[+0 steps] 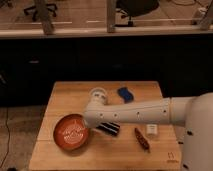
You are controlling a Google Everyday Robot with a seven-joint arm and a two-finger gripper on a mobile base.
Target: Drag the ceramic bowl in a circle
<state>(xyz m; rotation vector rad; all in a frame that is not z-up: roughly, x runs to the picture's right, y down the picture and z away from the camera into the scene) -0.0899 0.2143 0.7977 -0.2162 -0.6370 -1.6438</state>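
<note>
The ceramic bowl (pixel 71 133) is wide, shallow and reddish-orange with pale ring marks inside. It sits on the front left part of the wooden table (pixel 65 95). My gripper (pixel 90 125) is at the end of the white arm that reaches in from the right. It is low over the bowl's right rim, and the arm's wrist hides it where it meets the bowl.
A blue object lies behind the arm. A dark striped packet (pixel 109 128) lies just right of the bowl. A brown bar (pixel 142 140) and a small white item (pixel 152 130) lie further right.
</note>
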